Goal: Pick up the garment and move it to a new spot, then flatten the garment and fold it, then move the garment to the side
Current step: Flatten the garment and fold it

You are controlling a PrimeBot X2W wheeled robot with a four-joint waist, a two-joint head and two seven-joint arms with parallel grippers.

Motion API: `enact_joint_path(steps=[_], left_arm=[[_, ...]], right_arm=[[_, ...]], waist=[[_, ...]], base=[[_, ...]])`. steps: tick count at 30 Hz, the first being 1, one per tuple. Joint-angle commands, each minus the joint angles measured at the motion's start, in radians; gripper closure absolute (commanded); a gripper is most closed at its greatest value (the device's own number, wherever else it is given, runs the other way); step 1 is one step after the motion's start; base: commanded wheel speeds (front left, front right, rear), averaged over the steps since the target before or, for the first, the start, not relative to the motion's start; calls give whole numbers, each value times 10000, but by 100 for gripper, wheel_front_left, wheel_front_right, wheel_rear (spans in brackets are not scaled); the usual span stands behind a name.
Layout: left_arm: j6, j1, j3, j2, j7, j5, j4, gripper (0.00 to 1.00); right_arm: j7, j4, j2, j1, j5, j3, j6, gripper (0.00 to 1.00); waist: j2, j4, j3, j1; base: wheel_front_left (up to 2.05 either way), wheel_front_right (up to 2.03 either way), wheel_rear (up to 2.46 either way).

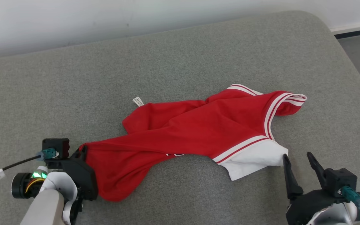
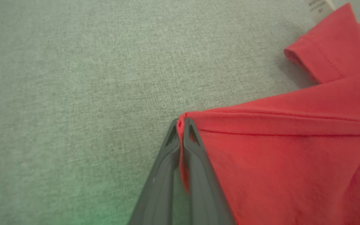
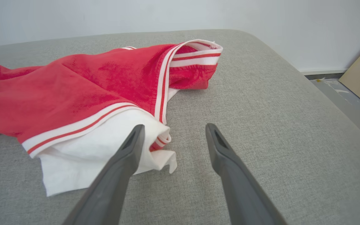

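The left gripper (image 2: 180, 123) is clamped on a corner of the crumpled red jersey garment with white-and-red striped trim (image 1: 198, 125), which lies twisted on the grey fabric cushion (image 1: 167, 56). The right gripper (image 3: 173, 128) stands with fingers apart, just beside the white edge. We judge that flattening is in hand; next, the right gripper must grasp that edge. The twist hides the garment's outline.

Left gripper (image 1: 81, 150) (image 2: 182, 125): lower left of head view, fingers pressed together, tips pinching an edge of the red garment (image 1: 198, 125). Pale left forearm (image 1: 45, 207) rises from the bottom edge behind it. Right gripper (image 1: 297, 159) (image 3: 174, 131): lower right, fingers spread apart, tips pointing up the view.
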Motion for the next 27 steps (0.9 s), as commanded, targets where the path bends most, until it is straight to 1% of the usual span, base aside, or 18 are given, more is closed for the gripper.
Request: enact_joint_path(steps=[1, 4, 8, 12, 14, 16, 20, 27], left_arm=[[40, 660, -193, -139, 297, 81, 172, 100], [156, 1075, -289, -321, 141, 34, -247, 100], [307, 1535, -367, -506, -79, -25, -685, 100], [321, 1797, -423, -611, -212, -121, -865, 100], [294, 1809, -475, -627, -224, -141, -923, 100], [277, 1776, -496, -629, -239, -168, -983, 100], [284, 1662, -528, -632, -182, -209, -1076, 100], [246, 1468, -560, -620, -141, -306, -1210, 100]], right_arm=[[57, -142, -4, 159, -39, -118, -23, 0], [123, -422, 0, 498, -60, -206, -23, 0], [93, -626, -3, 977, -180, 47, -23, 0], [71, -563, -6, 1088, -204, 181, -23, 0], [49, -414, -5, 865, -240, 168, -23, 0], [62, -224, -12, 598, -518, -69, -23, 0], [241, 251, 3, 227, -959, -121, -23, 0], [250, 1343, -67, -661, -1514, -302, -23, 0]], waist=[[0, 29, 68, -1], [0, 101, 191, -1], [0, 241, 385, -1], [0, 281, 487, -1], [0, 284, 524, -1], [0, 286, 546, -1], [0, 314, 574, -1], [0, 459, 646, -1]], base=[[0, 0, 0], [0, 0, 0], [0, 0, 0], [0, 0, 0], [0, 0, 0], [0, 0, 0], [0, 0, 0], [0, 0, 0]])
